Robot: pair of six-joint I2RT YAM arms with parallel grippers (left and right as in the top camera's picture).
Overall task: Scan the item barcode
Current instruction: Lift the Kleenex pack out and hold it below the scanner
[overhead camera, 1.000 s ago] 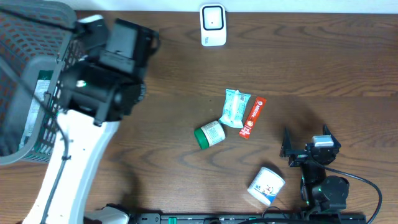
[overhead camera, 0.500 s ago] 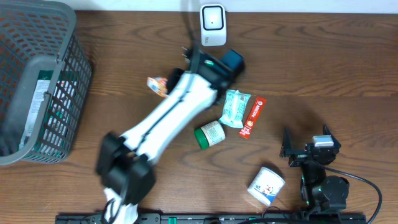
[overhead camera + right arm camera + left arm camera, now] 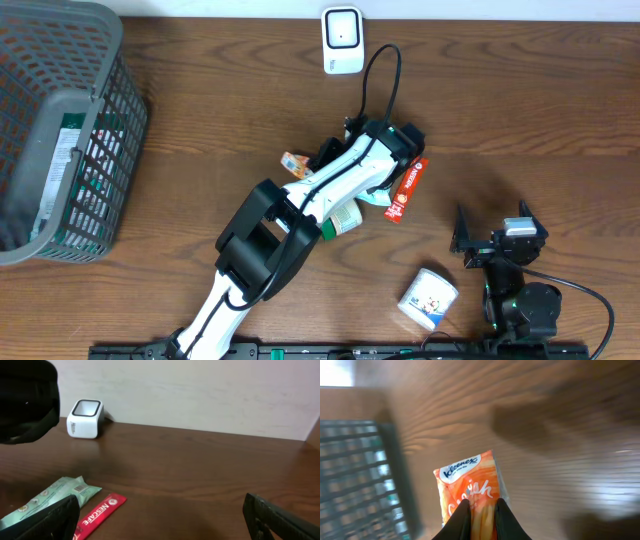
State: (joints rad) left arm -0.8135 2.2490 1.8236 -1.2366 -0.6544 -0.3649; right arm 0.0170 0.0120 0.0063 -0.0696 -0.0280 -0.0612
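My left gripper [image 3: 479,509] is clamped on the orange plastic Kleenex tissue pack [image 3: 470,482], held mid-frame in the overhead view. I judge this the carry step. Next, I must set it down on the table and let go. The right gripper [image 3: 492,235] stands wide and empty at lower right.

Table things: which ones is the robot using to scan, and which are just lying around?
For the job: Kleenex pack in the left gripper; white scanner.
Lying about: Nescafe stick; teal packet; green-lidded jar; white tub; basket.
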